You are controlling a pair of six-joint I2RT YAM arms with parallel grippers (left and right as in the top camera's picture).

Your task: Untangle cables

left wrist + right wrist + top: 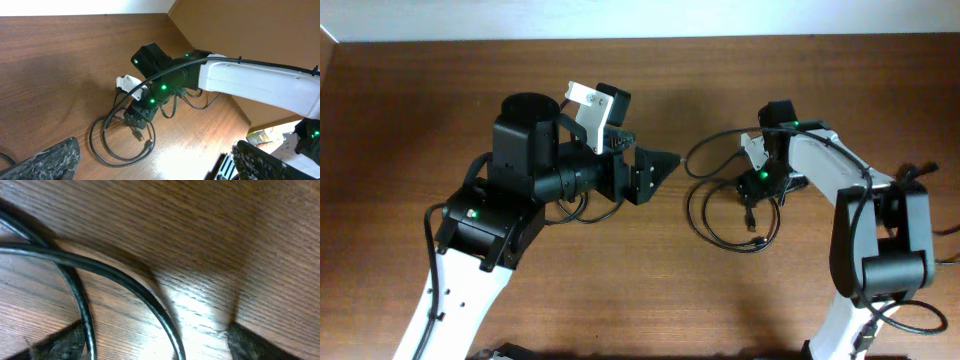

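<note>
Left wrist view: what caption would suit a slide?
The right claw poised low over looped black cables on a wooden table.

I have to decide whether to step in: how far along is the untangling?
Nothing looks done: the cables lie in overlapping loops, crossing each other on the table. In hand: the right gripper sits low over a crossing, open, astride two strands, not gripping them. The left gripper hangs open above the table, away from the cables. Left: all the separating.
</note>
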